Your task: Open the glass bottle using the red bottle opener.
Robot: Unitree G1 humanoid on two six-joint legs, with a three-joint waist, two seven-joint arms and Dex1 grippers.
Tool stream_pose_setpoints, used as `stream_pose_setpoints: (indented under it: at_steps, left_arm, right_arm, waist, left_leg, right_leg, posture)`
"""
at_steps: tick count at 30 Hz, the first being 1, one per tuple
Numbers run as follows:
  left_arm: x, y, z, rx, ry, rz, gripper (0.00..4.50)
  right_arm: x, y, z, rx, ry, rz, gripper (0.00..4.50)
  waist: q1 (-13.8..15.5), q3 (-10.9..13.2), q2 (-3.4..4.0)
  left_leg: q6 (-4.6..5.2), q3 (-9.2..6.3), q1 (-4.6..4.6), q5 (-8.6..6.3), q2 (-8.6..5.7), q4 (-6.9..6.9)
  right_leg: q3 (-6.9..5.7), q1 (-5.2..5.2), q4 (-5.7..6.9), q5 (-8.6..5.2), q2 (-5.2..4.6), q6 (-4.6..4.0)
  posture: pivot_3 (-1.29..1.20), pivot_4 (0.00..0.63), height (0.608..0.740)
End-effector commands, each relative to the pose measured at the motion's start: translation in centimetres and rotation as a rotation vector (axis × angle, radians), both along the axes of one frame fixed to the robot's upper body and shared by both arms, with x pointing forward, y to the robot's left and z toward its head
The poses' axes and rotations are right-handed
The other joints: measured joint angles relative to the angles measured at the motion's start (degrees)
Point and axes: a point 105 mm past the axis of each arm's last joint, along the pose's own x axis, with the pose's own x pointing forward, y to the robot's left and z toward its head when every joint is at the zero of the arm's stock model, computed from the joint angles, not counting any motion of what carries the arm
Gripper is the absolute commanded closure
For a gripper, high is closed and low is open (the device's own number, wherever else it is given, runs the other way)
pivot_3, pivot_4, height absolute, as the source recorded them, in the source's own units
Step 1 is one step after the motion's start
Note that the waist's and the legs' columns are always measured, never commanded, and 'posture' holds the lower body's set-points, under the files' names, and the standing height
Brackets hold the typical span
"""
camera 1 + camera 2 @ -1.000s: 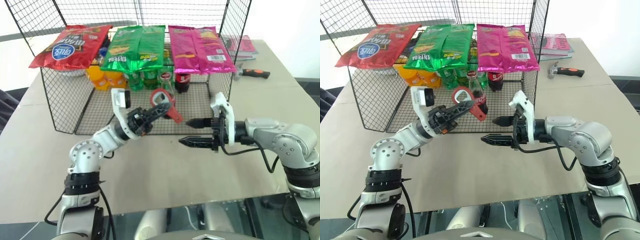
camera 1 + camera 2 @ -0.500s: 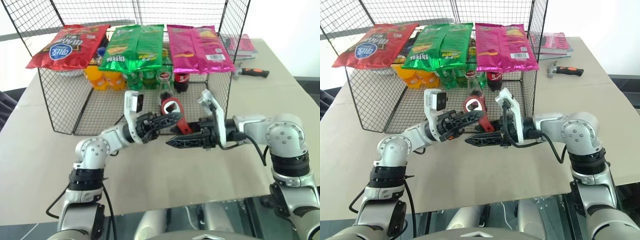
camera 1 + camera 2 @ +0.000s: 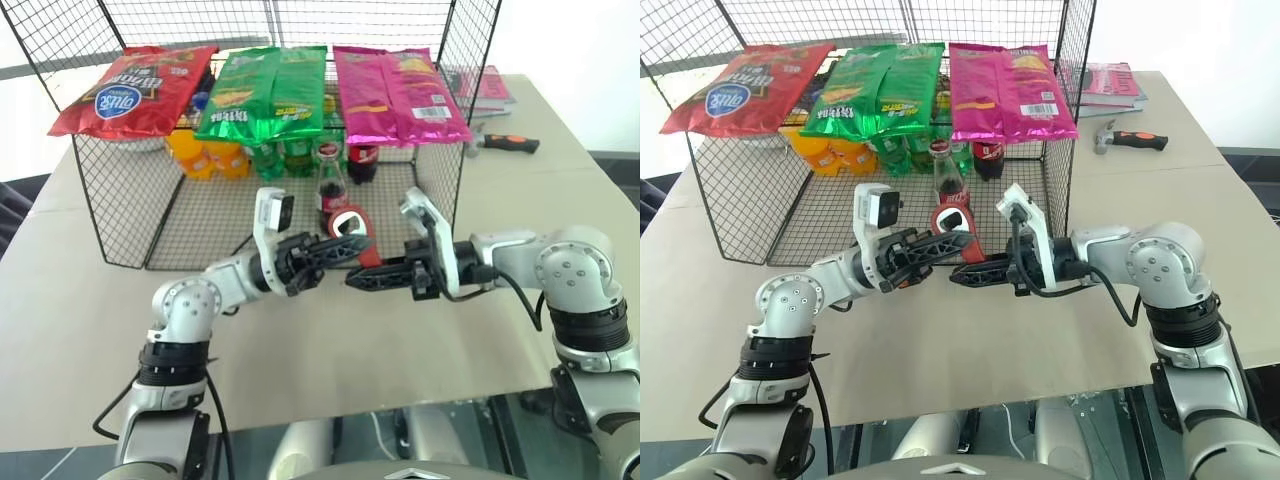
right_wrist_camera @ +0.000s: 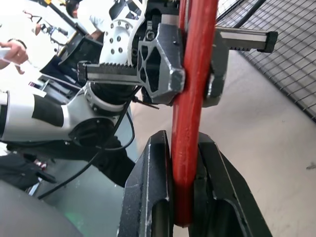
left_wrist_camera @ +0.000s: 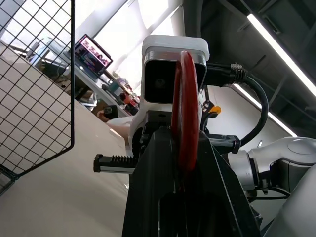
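Brown board covers the big table, and a black wire cage stands at the back of it. On top of the cage lie three snack bags, going left to right: a red bag, a green bag and a pink bag. Under them, inside the cage, stand orange bottles and green bottles.

The left arm reaches in from the left with its elbow bent. Its left gripper points to the right and a little up. Its two black fingers are pressed together on the red bottle opener, pinching the end with the oval ring.

The glass bottle stands upright in the cage, just behind the opener, with its cap on.

The right arm comes in from the right, bent at the elbow. Its right gripper points to the left, almost level. Its fingers are squeezed onto the handle end of the same opener, so both grippers hold it at once.

Far back on the right lie a hammer with an orange and black handle and some pink books.
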Motion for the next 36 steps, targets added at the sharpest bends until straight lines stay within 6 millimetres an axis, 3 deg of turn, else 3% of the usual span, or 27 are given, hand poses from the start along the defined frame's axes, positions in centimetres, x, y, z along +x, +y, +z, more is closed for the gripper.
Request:
stream_pose_setpoints:
  at_steps: [1,2,4,8,10,11,17,21,28,36]
  left_arm:
    - [0.4,1.1,0.9,-0.013,-0.048,0.081,4.5]
    - [0.4,1.1,0.9,-0.012,-0.055,0.083,3.71]
    - [-0.1,1.3,1.2,-0.015,-0.076,0.083,3.05]
    - [-0.5,2.3,1.5,-0.017,-0.102,0.159,1.12]
    - [-0.2,3.4,1.3,0.021,-0.158,0.289,0.21]
    - [0.0,3.7,1.2,0.039,-0.187,0.341,0.03]
    - [3.7,6.5,0.8,0.221,-0.485,0.805,0.03]
    - [6.0,6.7,0.6,0.312,-0.65,0.959,0.03]
    - [8.7,5.6,0.3,0.335,-0.741,0.981,0.03]
    - [10.3,3.8,-0.4,0.286,-0.729,0.905,0.03]
  right_arm:
    - [-0.6,0.1,0.3,0.009,-0.046,0.02,4.47]
    - [-0.2,-0.1,0.2,0.014,-0.049,-0.007,4.5]
    - [0.4,-0.8,-0.1,0.015,-0.068,-0.066,4.5]
    - [0.6,-2.9,-0.7,-0.003,-0.152,-0.17,4.5]
    - [1.0,-4.4,-0.7,-0.033,-0.246,-0.262,4.5]
    - [1.2,-4.9,-0.7,-0.047,-0.283,-0.294,4.5]
    - [4.0,-7.9,1.2,-0.086,-0.593,-0.605,4.5]
    - [5.0,-7.5,3.4,-0.016,-0.756,-0.728,4.5]
    - [4.9,-6.3,5.0,0.052,-0.875,-0.787,4.5]
    - [4.1,-5.0,4.5,0.056,-0.936,-0.82,4.5]
  waist:
    - [0.0,0.0,0.0]
    - [0.0,0.0,0.0]
    - [0.0,0.0,-0.01]
    - [0.2,0.0,-0.01]
    - [0.2,0.0,-0.01]
    - [0.3,0.0,-0.01]
    - [0.6,0.0,-0.04]
    - [1.1,0.0,-0.05]
    - [1.5,0.0,-0.08]
    - [1.3,-0.1,-0.08]
  left_leg:
    - [0.0,0.0,0.0,0.0,0.0,0.0]
    - [0.0,0.0,0.0,0.0,0.0,0.0]
    - [0.0,0.0,0.0,0.0,0.01,0.0]
    - [0.0,-0.01,-0.05,0.0,-0.02,0.0]
    - [0.0,-0.01,-0.07,0.0,-0.02,0.01]
    - [0.0,0.0,-0.06,0.0,-0.02,0.01]
    - [-0.06,0.08,0.03,0.03,0.03,0.01]
    - [-0.15,0.21,0.08,0.1,0.03,0.01]
    - [-0.14,0.13,-0.02,0.1,0.01,0.1]
    - [-0.14,0.12,-0.03,0.1,0.02,0.12]
  right_leg:
    - [0.0,0.0,0.0,0.0,0.0,0.0]
    - [0.0,0.0,0.0,0.0,0.0,0.0]
    - [0.0,0.0,-0.01,0.0,-0.01,0.0]
    - [-0.01,-0.01,-0.05,0.0,-0.04,0.0]
    - [0.0,-0.02,-0.07,0.0,-0.07,0.0]
    - [0.02,-0.02,-0.07,0.0,-0.1,0.0]
    - [0.03,0.04,-0.03,0.07,-0.06,-0.08]
    - [0.13,0.05,-0.03,0.16,0.05,-0.09]
    - [0.09,0.01,-0.07,0.21,0.21,-0.05]
    - [0.1,-0.02,-0.03,0.21,0.26,-0.04]
  posture:
    - [0.0,0.15,0.74]
    - [0.0,0.15,0.74]
    - [0.0,0.15,0.74]
    - [0.0,0.15,0.74]
    - [0.0,0.15,0.74]
    - [0.0,0.15,0.74]
    - [0.0,0.15,0.74]
    - [0.0,0.15,0.74]
    - [0.0,0.15,0.74]
    - [0.0,0.15,0.74]
